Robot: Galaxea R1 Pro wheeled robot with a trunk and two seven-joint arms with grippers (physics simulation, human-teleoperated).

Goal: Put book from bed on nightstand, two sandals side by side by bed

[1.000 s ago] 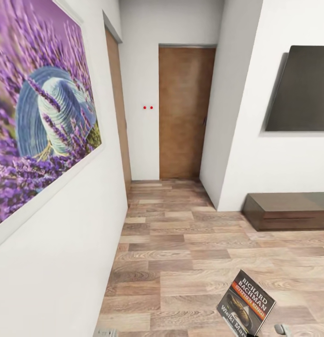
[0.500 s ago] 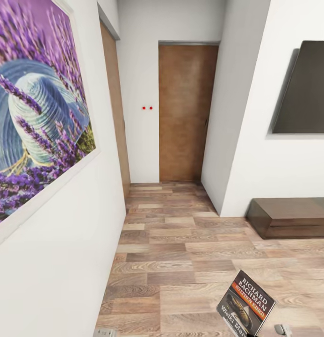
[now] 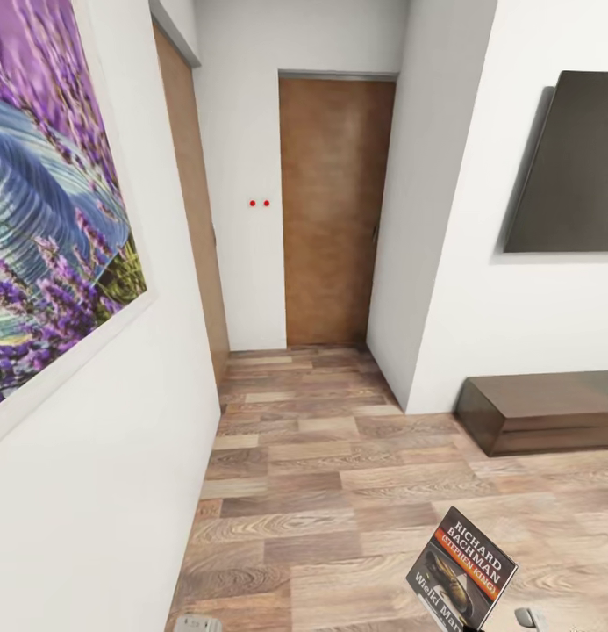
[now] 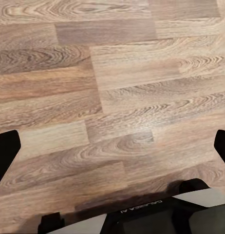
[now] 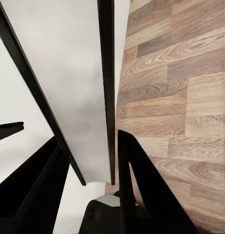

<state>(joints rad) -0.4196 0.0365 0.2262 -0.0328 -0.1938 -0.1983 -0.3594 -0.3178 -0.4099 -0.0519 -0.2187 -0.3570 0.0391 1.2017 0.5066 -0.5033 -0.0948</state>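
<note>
The book cover, seen in the head view low at the right, carries white lettering slanted along its upper part: "RICHARD BACHMAN", and below it, on the orange-red band, "(STEPHEN KING)". Across the cover's lower part runs a second white line, legible as "Wielki Ma" before the picture's bottom edge cuts it off. In the left wrist view, between the two dark fingers, the robot's own housing bears small pale lettering seen upside down, too blurred to read with certainty.
</note>
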